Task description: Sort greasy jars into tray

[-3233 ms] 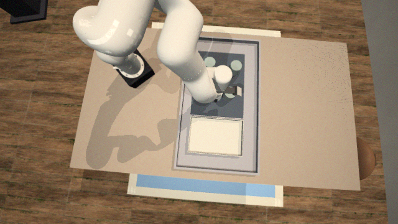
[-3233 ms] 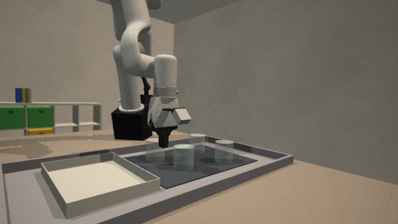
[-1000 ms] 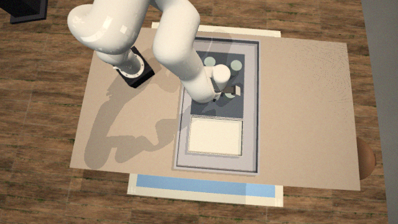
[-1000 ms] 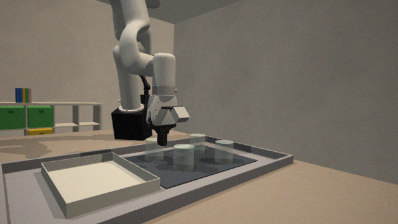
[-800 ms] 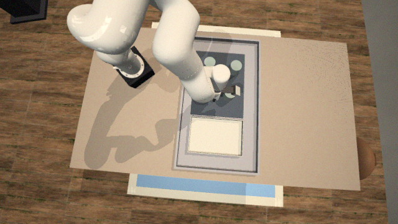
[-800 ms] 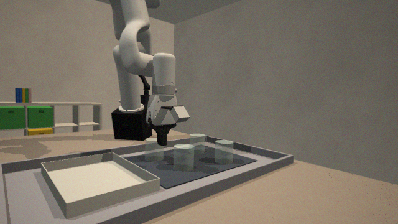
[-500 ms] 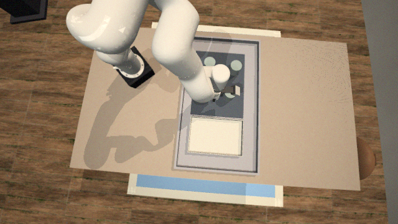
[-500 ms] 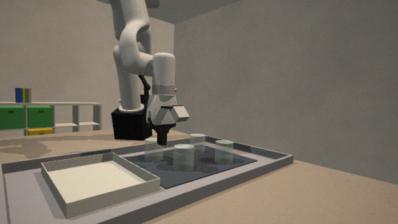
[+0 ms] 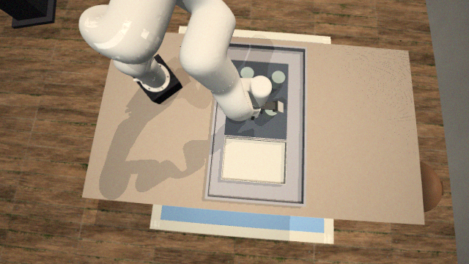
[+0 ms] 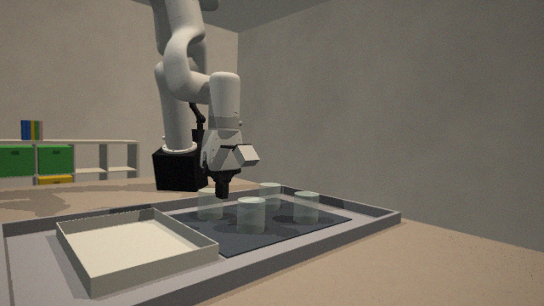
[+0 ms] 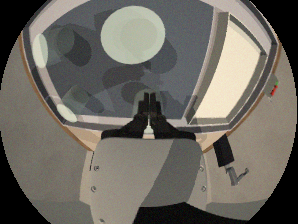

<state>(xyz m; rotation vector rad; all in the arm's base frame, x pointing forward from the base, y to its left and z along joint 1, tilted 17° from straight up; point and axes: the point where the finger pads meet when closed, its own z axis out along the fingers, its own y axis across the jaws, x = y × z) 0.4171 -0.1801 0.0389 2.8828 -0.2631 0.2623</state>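
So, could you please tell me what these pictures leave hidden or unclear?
- Top view: the arm covers one jar fully; the claw hides most of another.
- Exterior view: whether the shut claw touches the jar behind it.
- Any view: which jars are greasy.

- Jars point(image 10: 251, 214): pale green, translucent glass.
- Drying mat point(image 10: 297, 229): dark slate grey, plain.
- Tray point(image 10: 140, 259): cream floor, grey-beige walls.
- Steel table top point(image 9: 294, 121): light grey with a darker grey rim.
- Arm point(image 9: 205, 51): glossy white; base point(image 9: 161, 89) black.
- Gripper point(image 10: 222, 193): black fingers, white-grey housing.
- Counter point(image 9: 366, 128): plain tan.
- Floor point(image 9: 44, 128): brown wood planks.
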